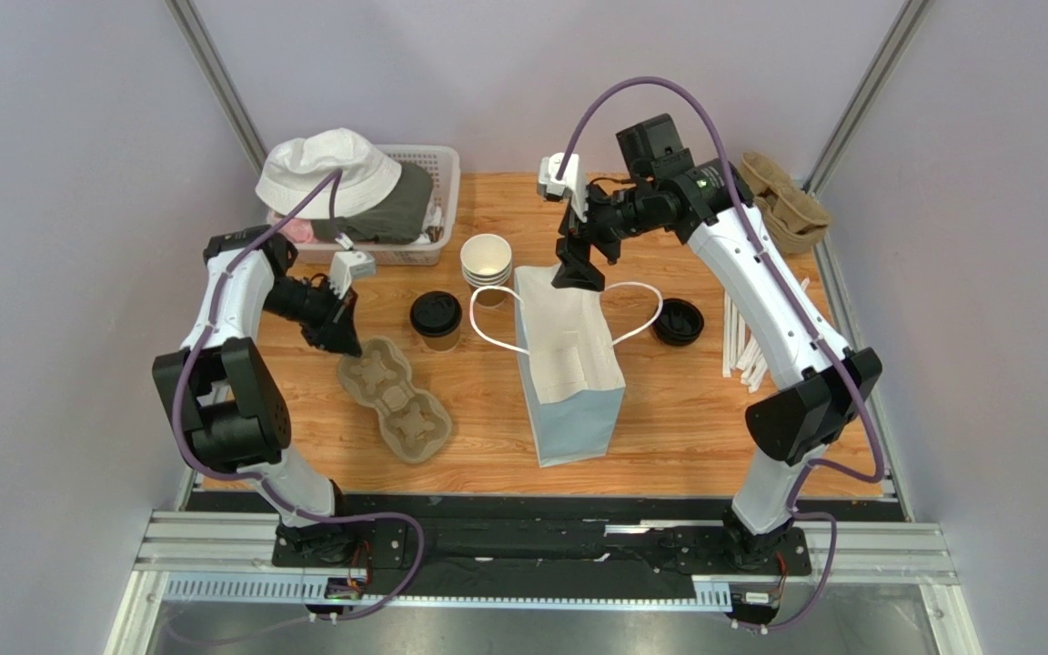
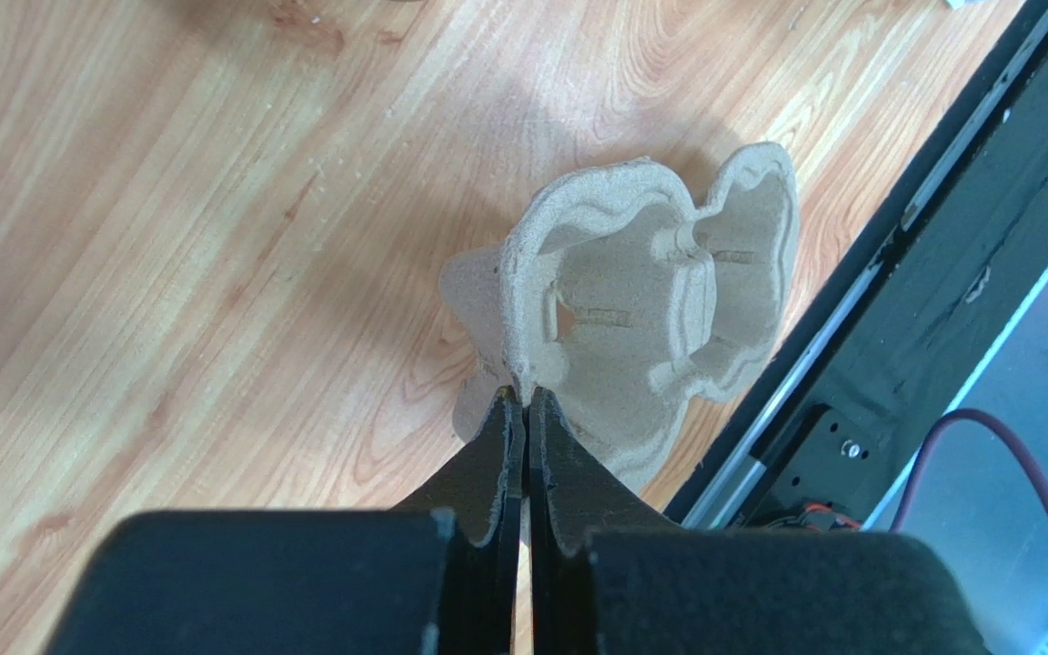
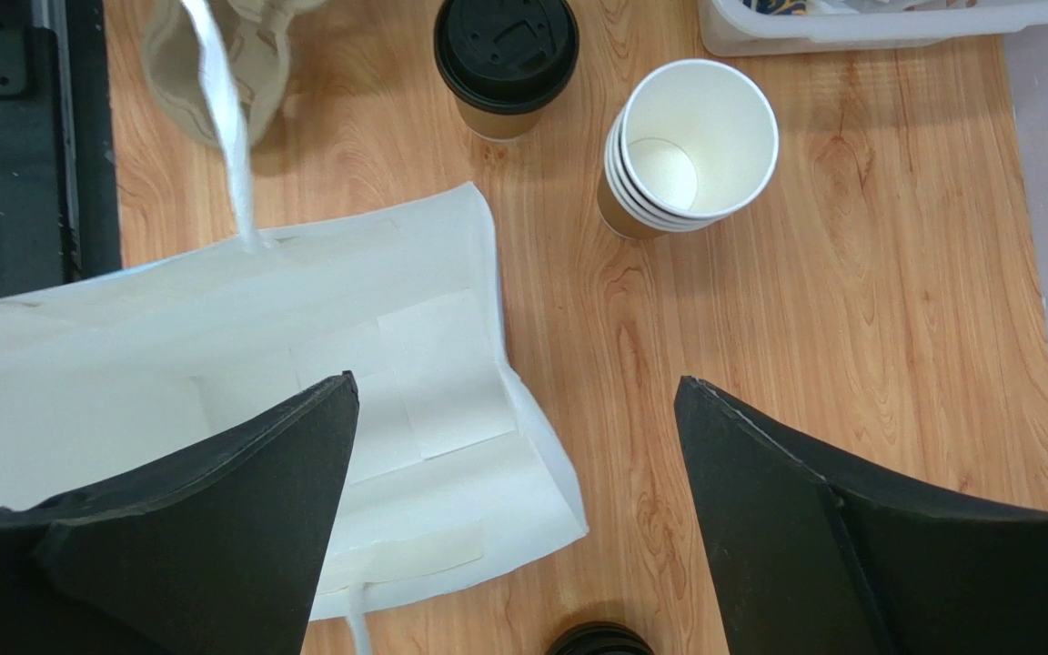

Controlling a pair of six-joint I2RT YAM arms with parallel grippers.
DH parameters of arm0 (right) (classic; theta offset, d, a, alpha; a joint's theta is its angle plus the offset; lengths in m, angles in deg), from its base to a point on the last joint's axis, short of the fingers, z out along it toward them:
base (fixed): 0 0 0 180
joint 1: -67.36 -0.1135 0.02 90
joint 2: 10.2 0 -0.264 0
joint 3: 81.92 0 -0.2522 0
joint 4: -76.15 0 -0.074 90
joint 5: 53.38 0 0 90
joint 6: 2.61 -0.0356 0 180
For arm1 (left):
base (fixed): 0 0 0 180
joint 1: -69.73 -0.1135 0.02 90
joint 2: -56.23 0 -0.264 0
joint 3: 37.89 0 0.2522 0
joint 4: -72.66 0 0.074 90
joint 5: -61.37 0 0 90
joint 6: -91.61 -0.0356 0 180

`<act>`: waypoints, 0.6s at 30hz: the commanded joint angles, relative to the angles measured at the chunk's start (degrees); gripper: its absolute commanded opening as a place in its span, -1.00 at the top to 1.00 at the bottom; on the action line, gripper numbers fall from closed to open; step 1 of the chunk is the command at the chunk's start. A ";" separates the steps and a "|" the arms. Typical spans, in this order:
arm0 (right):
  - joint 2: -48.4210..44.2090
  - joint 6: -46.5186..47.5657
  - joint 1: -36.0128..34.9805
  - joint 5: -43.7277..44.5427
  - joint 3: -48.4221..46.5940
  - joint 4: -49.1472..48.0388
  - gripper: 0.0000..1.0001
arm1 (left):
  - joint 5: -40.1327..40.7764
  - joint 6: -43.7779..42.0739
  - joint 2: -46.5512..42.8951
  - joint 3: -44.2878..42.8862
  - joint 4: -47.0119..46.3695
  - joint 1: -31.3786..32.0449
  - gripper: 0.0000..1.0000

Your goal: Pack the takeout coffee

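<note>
Subject: small brown-paper takeout coffee cup (image 1: 435, 319) with a round black plastic lid, upright on the light wooden tabletop (image 1: 691, 416), just left of centre in the overhead view and at the top edge of the right wrist view. It is not yet packed: nothing grips it, and it stands outside the white paper carrier bag (image 1: 568, 362), which is near it on the right. The right wrist view looks straight into the bag's open mouth.

A stack of lidless white-rimmed paper cups (image 1: 486, 259) stands just to the upper right of the coffee. A beige moulded-pulp cup carrier (image 1: 396, 399) lies near it at lower left.

The left gripper (image 2: 527, 410) is left of the cup in the overhead view, near it but apart. Its fingers are pressed together on the carrier's rim. The right gripper (image 3: 516, 389) hangs over the upper end of the bag, to the right of the cup. It is spread wide and holds nothing; one finger overlaps the bag in its own view, and contact cannot be judged.

Judged stage: early. The carrier appears to be the step in hand. Picking up the coffee and getting it into the bag both remain.
</note>
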 commanded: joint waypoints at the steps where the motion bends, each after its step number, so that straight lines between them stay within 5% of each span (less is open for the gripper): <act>1: 2.13 4.99 0.19 1.80 -2.32 0.09 -0.76 | 1.62 -2.81 1.41 -1.46 2.16 1.91 1.00; 18: 3.36 12.72 -1.74 5.40 -3.03 4.40 0.25 | 4.88 0.80 12.57 -6.64 -3.65 5.17 0.93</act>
